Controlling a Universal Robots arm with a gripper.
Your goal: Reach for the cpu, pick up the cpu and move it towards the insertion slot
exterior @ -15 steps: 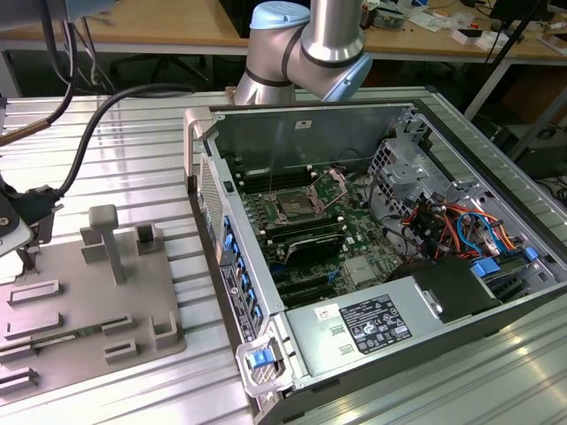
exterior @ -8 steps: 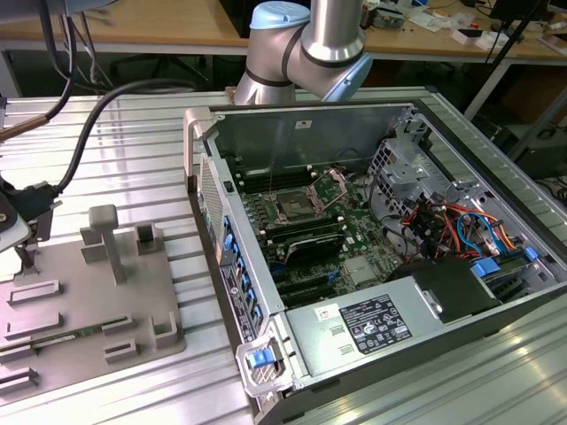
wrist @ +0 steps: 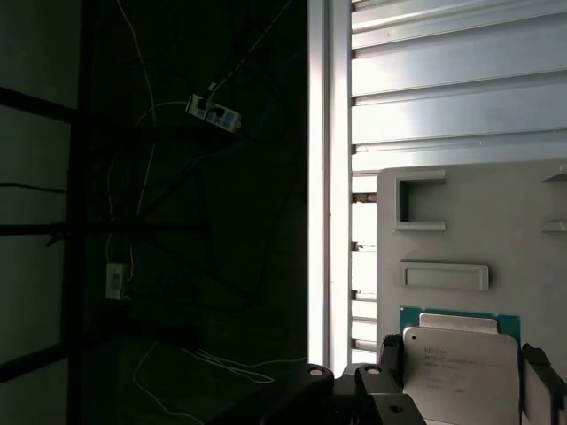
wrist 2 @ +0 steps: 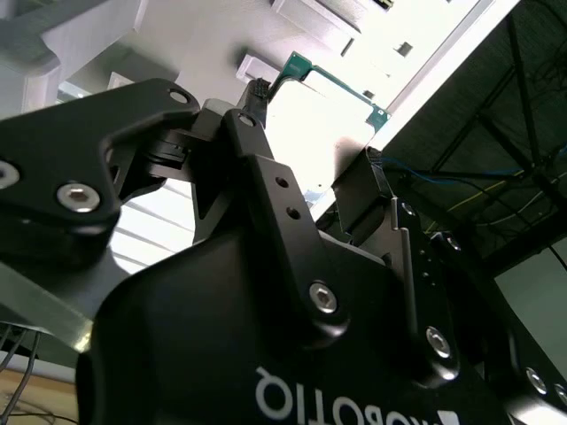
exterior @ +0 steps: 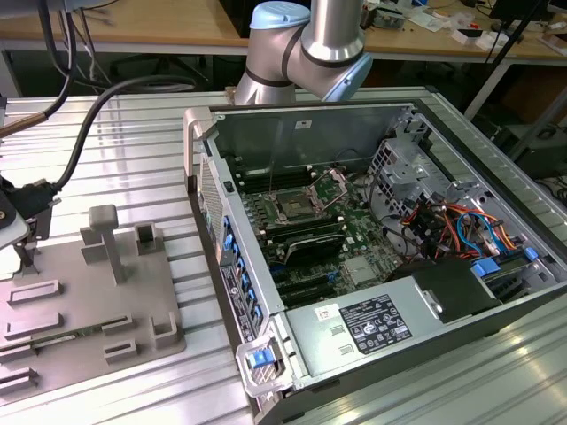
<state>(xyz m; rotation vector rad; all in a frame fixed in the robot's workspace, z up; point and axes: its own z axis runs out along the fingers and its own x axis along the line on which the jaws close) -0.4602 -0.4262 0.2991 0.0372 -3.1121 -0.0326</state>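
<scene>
**Step in hand: holding the lifted cpu.**

In the first wrist view the gripper (wrist: 462, 398) straddles the cpu (wrist: 461, 359). The chip lies square within the gripper's span, over the grey fixture plate (wrist: 469, 221) and near a low rectangular fixture block (wrist: 443, 275). Its silver top faces the camera, and a thin green edge shows along one side.

**Gripper state.** The gripper is clamped on the cpu. The chip is raised off the plate.

**Target location.** In the exterior view the insertion slot (exterior: 292, 209) sits on the green board (exterior: 354, 235) inside the open computer case (exterior: 199, 168). It is well apart from the fixture plate, toward the exterior view's right. The case's side wall stands between the plate and the slot.

**Progress (judgement).** The reach appears complete. The pick-up is done, and the transfer toward the slot is not yet begun.

**Requirements for the move ahead (judgement).**
- An even hold on two opposite edges of the chip, with no tilt.
- A height that clears the fixture blocks before any sideways travel.
- A path that passes over the case wall, not through it.
- Slack in the thick black cable (exterior: 89, 115) that runs to the wrist, so that it neither drags nor catches on the case.
</scene>
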